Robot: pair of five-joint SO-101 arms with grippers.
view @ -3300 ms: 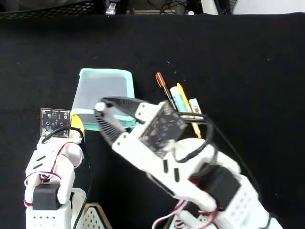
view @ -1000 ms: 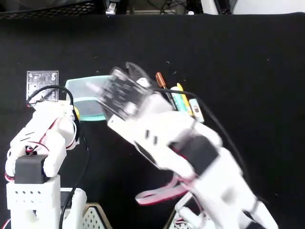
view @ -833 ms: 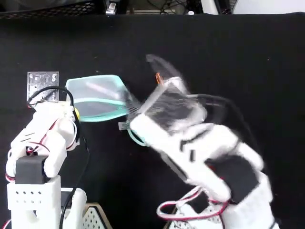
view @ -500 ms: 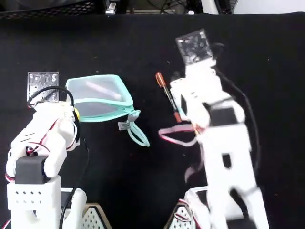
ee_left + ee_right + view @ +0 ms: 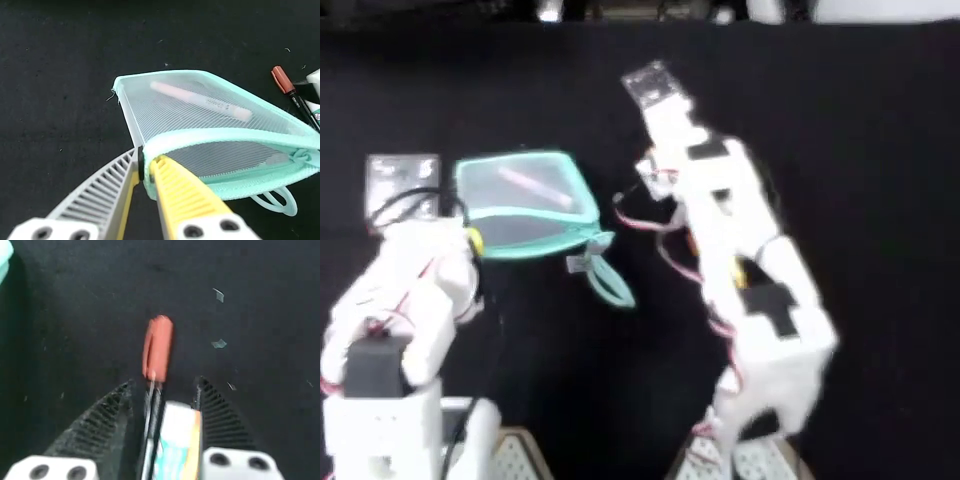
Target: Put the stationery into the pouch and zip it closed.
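The mesh pouch, a pink pen inside, is clamped at its rim by the left end effector, while near the pouch a brown-capped pen is straddled by the parted right end effector.

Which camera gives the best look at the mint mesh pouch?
The left wrist view: the pouch is close, its mesh and the pen inside plain, the left tool pinching its rim. The high view shows the whole pouch farther off; the right wrist view catches a mint sliver, likely it.
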